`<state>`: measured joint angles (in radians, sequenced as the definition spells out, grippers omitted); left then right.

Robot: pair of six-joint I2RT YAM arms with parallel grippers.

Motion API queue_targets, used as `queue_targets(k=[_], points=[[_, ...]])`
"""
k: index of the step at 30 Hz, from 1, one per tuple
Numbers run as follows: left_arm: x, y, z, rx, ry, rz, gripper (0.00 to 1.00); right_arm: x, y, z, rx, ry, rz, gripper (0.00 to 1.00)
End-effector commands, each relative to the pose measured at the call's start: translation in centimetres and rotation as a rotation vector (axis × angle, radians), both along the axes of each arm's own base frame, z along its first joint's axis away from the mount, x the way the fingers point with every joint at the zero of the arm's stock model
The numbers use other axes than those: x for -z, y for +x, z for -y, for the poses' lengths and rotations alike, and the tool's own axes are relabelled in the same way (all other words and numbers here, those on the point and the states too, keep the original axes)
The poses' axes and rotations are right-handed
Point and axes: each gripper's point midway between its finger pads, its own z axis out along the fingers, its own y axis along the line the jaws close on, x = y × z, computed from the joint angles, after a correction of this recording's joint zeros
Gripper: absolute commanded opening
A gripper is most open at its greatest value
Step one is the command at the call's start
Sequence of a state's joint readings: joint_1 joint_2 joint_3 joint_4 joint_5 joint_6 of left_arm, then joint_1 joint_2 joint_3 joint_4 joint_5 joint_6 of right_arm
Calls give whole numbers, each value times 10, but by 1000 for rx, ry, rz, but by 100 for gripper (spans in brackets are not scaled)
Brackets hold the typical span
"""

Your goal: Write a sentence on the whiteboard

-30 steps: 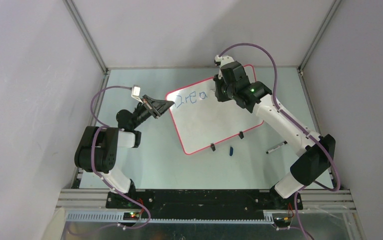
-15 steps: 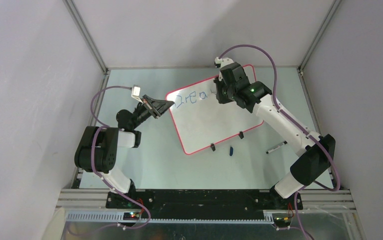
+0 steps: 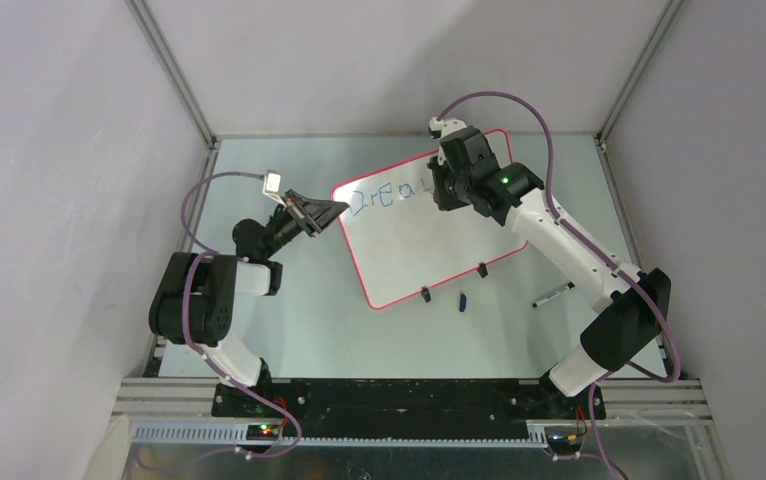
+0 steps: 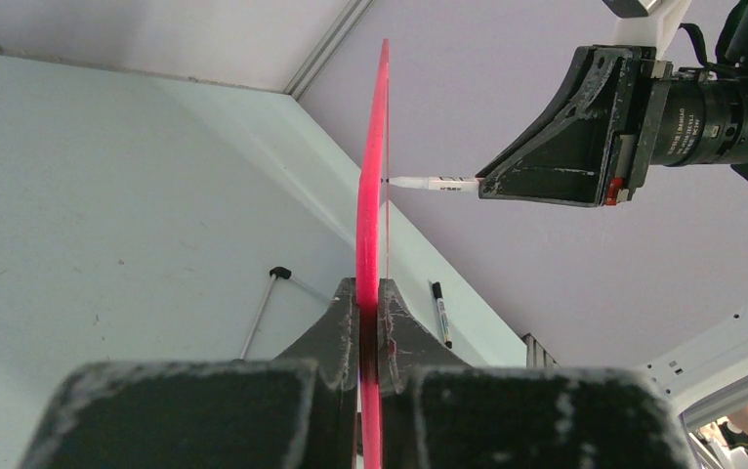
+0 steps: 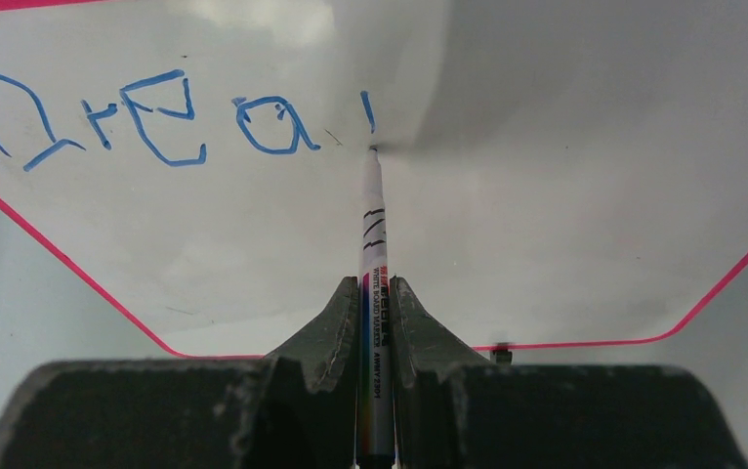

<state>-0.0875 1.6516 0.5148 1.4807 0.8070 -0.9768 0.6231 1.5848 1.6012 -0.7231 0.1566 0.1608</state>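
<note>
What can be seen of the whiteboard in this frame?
The whiteboard is a glossy white rectangle with rounded corners, a thin pink-red rim and two black clip feet on its near edge. It lies skewed over the table, thin when seen edge-on. The left gripper clamps its left corner. Blue handwriting reading roughly "Drea" plus one short stroke runs along its far edge; the marker in the right gripper touches it by that stroke.

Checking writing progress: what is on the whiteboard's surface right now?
Blue letters reading roughly "Drea" plus one short stroke, with the marker tip against the whiteboard just below it, held by the right gripper. From above, that gripper covers part of the board's far edge.
</note>
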Motion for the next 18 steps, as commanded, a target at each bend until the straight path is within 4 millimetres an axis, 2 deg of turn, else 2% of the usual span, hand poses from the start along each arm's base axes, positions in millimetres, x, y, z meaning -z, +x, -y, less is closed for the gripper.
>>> queue_targets(k=[1, 18], points=[[-14, -8, 10, 53, 32, 113, 0, -17, -3, 4, 8, 30, 30, 0], [-14, -9, 10, 54, 33, 113, 0, -23, 9, -2, 18, 30, 50, 0]])
